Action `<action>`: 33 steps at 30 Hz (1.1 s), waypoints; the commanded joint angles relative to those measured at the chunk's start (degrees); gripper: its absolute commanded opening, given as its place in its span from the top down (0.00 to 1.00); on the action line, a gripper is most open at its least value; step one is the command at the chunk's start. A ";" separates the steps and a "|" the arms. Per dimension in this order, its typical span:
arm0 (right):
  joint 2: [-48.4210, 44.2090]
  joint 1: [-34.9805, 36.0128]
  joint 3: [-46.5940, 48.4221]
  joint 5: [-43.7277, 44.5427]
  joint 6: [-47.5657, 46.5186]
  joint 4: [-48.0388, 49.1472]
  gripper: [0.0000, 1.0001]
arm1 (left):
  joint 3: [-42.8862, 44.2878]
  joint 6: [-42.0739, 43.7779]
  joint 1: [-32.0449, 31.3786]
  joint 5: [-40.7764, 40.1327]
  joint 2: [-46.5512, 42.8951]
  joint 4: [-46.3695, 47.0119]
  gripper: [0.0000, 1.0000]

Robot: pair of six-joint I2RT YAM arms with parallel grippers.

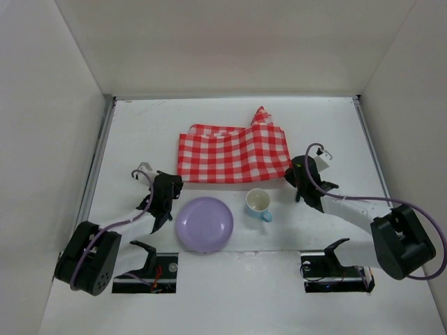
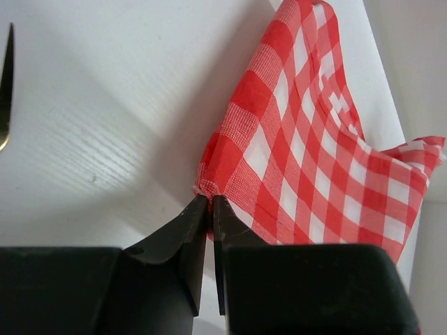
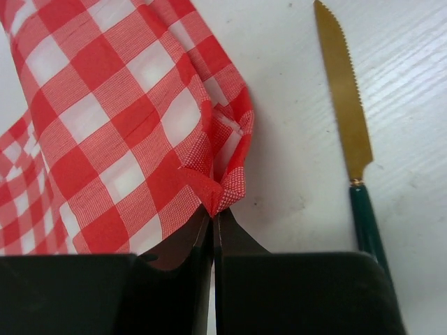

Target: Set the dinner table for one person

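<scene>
A red-and-white checked cloth lies rumpled on the white dinner table, its far right corner sticking up. My left gripper is slightly open at the cloth's near left corner; the left wrist view shows the left gripper with the cloth at its fingertips. My right gripper is shut on the near right corner; the right wrist view shows the right gripper pinching a folded tip of the cloth. A lilac plate and a white-and-blue cup sit near the front, between the arms.
A gold knife with a dark green handle lies on the table just right of my right gripper. A gold utensil tip shows at the left edge of the left wrist view. White walls enclose the table on three sides.
</scene>
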 commanded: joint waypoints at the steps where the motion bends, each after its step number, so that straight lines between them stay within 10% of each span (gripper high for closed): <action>1: -4.75 -0.36 0.20 4.36 -2.21 -4.54 0.93 | -0.86 4.36 -0.94 -7.25 -5.70 -3.42 0.91; 16: 3.05 -1.76 5.47 1.21 -7.22 -3.85 0.89 | 18.36 10.35 -6.56 4.66 4.27 -9.85 0.66; 24: -7.73 -2.20 3.45 5.33 -13.45 -4.63 0.41 | 29.36 3.24 -6.12 17.17 28.54 -7.31 0.69; 33: -4.69 -0.27 8.28 -5.37 -19.70 -3.24 0.35 | 32.36 -1.87 1.16 13.66 36.56 -5.63 0.71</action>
